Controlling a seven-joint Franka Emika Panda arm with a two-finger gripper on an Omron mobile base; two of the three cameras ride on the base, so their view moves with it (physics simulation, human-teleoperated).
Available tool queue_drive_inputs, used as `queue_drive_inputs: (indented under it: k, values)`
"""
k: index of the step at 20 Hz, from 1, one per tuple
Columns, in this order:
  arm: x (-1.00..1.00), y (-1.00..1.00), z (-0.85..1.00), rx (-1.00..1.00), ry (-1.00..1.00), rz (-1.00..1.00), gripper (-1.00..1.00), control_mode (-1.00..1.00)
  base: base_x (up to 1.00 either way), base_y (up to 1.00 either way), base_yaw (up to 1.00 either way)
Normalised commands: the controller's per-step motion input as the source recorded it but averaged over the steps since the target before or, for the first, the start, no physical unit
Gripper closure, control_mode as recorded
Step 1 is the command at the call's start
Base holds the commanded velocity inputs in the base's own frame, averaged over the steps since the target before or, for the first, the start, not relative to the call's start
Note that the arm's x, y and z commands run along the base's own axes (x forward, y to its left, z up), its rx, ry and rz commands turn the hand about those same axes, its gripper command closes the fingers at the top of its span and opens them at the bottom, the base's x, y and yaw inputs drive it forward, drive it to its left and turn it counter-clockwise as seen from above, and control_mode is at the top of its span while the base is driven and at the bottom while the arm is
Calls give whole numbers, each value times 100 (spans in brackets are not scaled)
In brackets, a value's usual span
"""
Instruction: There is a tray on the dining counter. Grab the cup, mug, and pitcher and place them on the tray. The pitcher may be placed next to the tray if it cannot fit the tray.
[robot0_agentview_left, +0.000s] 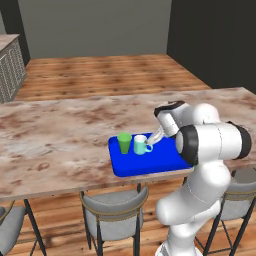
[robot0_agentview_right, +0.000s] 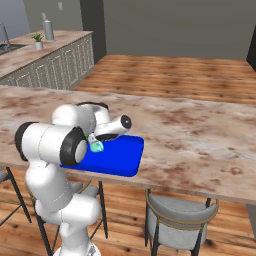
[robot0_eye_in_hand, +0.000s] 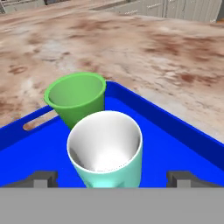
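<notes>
One blue tray lies on the counter, carrying two vessels: one green cup and one teal mug, upright and just beside each other. One pincer, spread wide, straddles the mug without gripping it.

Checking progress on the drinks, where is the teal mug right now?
The mug stands upright on the blue tray on the dining counter, just right of the green cup in the left base view, between the open gripper's fingers.
</notes>
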Motion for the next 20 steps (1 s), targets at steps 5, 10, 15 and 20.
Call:
queue_drive_inputs:
  k: [5,10,15,20]
  values:
    - [-33,0,54,0,0,0,-100,-100,0,0,0]
    - [-59,-2,61,0,-1,-1,-100,-100,0,0,0]
    - [-70,-12,66,0,0,-13,-100,-100,0,0,0]
    - [-60,-34,43,0,2,-35,-100,-100,0,0,0]
